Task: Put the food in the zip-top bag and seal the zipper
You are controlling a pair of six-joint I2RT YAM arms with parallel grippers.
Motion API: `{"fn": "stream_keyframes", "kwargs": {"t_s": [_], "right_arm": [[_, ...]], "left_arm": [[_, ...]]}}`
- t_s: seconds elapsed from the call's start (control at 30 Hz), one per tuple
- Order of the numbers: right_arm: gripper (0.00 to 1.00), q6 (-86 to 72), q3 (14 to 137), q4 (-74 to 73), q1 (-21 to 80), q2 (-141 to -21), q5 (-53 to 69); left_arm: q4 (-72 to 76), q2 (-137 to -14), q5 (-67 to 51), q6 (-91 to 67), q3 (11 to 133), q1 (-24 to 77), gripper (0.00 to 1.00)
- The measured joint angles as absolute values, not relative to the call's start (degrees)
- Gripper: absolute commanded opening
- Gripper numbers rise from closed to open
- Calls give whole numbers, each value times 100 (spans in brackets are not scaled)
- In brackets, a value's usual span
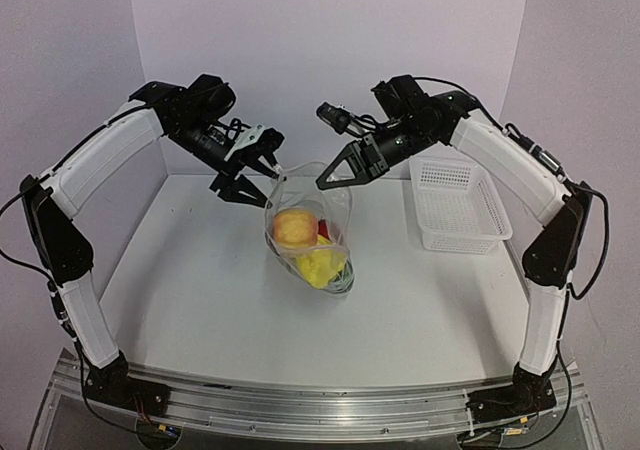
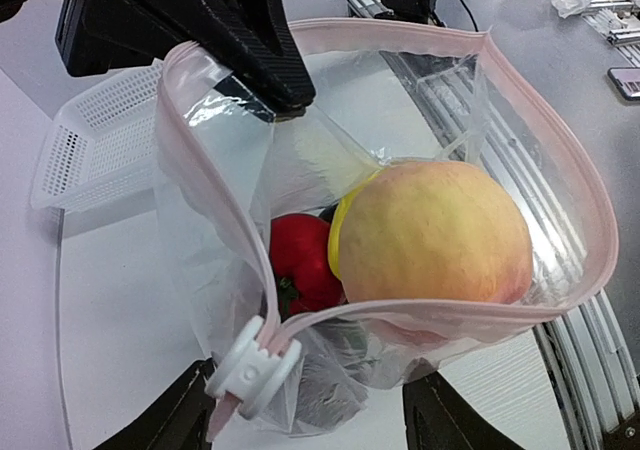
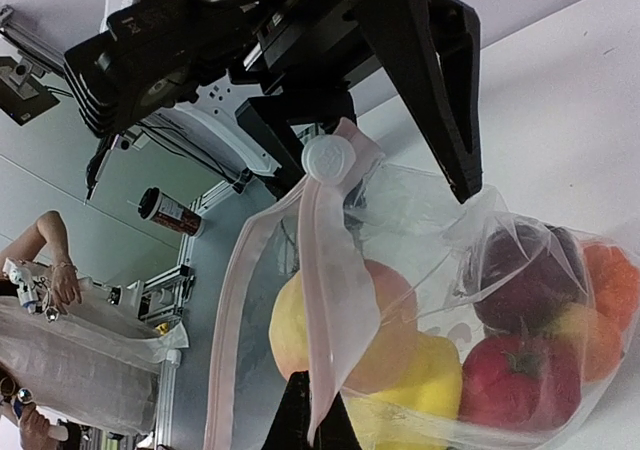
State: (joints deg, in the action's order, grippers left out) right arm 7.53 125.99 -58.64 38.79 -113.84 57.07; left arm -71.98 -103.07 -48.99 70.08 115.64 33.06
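The zip-top bag (image 1: pixel 312 232) hangs open between my two grippers, its bottom above the table. It holds the food: a peach (image 1: pixel 295 228), a yellow piece (image 1: pixel 322 266), a red pepper (image 2: pixel 300 260) and a dark purple piece (image 3: pixel 525 285). The pinkish zipper (image 2: pixel 560 160) rims the open mouth, with a white slider (image 2: pixel 245 365) at one end. My right gripper (image 1: pixel 325 182) is shut on the zipper strip (image 3: pixel 335 300) and holds the bag up. My left gripper (image 2: pixel 310 425) is open, its fingers on either side of the slider end without gripping it.
A white perforated basket (image 1: pixel 458 206) stands empty at the right of the table, also seen in the left wrist view (image 2: pixel 95 140). Purple walls close the back and sides.
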Motion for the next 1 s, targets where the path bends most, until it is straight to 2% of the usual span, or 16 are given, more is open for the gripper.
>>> {"fn": "stream_keyframes", "kwargs": {"t_s": [0.2, 0.27, 0.37, 0.5, 0.57, 0.63, 0.73, 1.0], "right_arm": [[0, 775, 12634, -5868, 3881, -11391, 5714], [0, 777, 12634, -5875, 3882, -11391, 5714], [0, 798, 12657, -5894, 3899, -11407, 5718], [0, 824, 12735, -5933, 3922, -11445, 5724], [0, 836, 12764, -5949, 3929, -11445, 5728], [0, 841, 12784, -5951, 3931, -11445, 5742], [0, 858, 12792, -5954, 3931, -11445, 5749], [0, 901, 12792, -5963, 3931, -11459, 5733]], "left_arm": [[-7181, -10392, -5099, 6805, 11819, 3167, 59], [-7158, -10396, -5191, 6801, 11796, 3073, 54], [-6917, -10374, -5345, 6703, 11605, 3019, 37], [-6585, -10359, -5463, 6541, 11268, 3111, 34], [-6490, -10359, -5502, 6454, 11233, 3149, 29], [-6400, -10359, -5545, 6419, 11235, 3157, 15], [-6315, -10359, -5592, 6353, 11236, 3155, 1], [-6298, -10344, -5676, 6192, 11236, 3153, 0]]}}
